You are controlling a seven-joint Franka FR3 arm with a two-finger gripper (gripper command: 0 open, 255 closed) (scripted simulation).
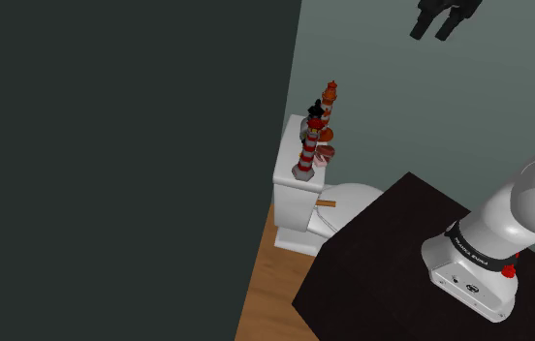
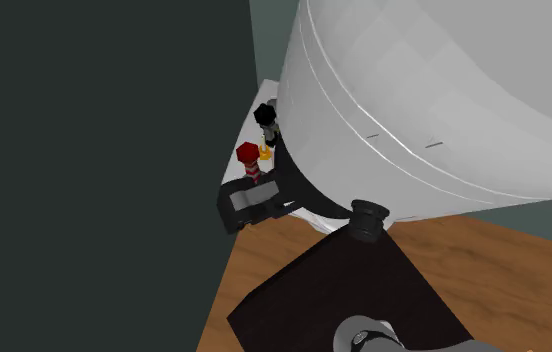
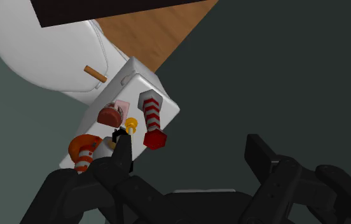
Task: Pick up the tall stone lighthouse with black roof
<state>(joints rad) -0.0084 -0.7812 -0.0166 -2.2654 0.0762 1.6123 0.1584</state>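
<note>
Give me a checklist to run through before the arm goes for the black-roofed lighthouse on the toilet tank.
1. Open end effector: ok, its fingers stand apart.
2. Nothing held: ok, the gap between the fingers is bare.
3. Black-roofed lighthouse upright on the tank: ok.
4. Target centred between the fingers: not ok; in the wrist view it sits by one finger, partly hidden.
5. Room around the target: not ok; the red-roofed lighthouse and the orange lighthouse stand close by.
</note>
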